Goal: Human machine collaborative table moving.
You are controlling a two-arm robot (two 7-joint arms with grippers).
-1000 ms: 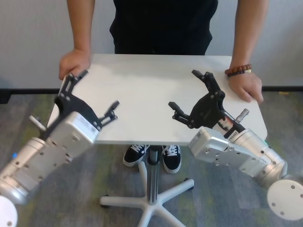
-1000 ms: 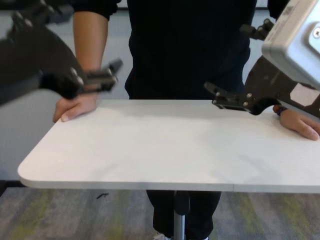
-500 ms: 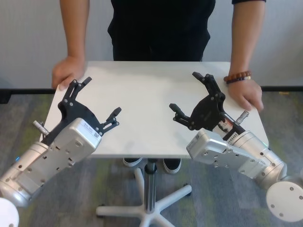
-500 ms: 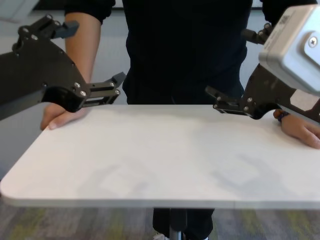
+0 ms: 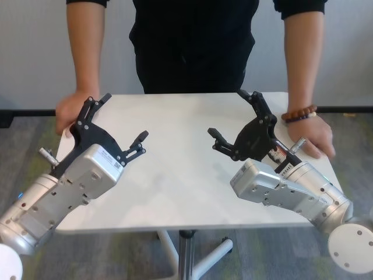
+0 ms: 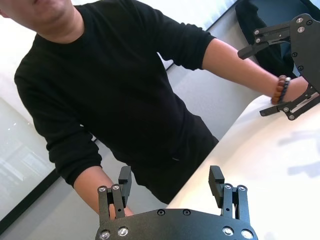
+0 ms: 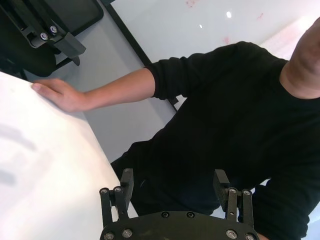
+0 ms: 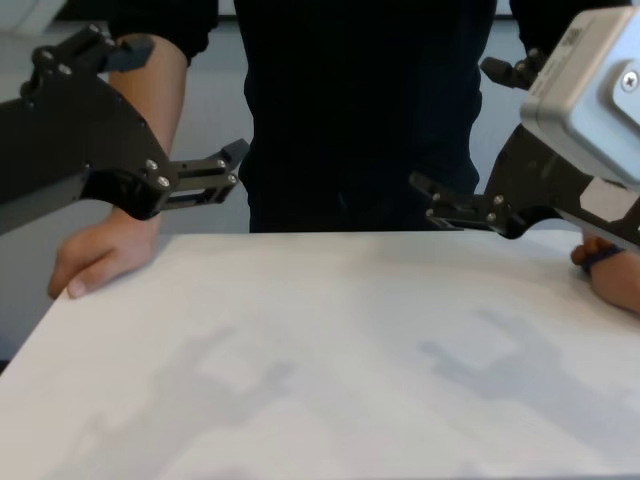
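Observation:
The white table (image 5: 180, 181) stands right before me, its top filling the chest view (image 8: 330, 370). The human (image 5: 192, 46) in a black shirt stands at its far side, one hand (image 5: 69, 111) on each far corner, a brown bracelet (image 5: 300, 114) on one wrist. My left gripper (image 5: 119, 123) is open and empty above the tabletop's left part, near the human's hand. My right gripper (image 5: 228, 114) is open and empty above the right part. Both show in the chest view, left (image 8: 190, 98) and right (image 8: 452, 125). The wrist views show open fingers, left (image 6: 170, 177) and right (image 7: 173, 177).
The table's slim pole leg (image 5: 185, 256) and part of its white star base show under the near edge. Grey carpet lies around it and a pale wall stands behind the human. The human's hand with the bracelet (image 5: 317, 139) rests close to my right arm.
The table has come nearer to me, its near edge now lower in the head view and out of the chest view. The human has followed it. Both grippers stay open above it.

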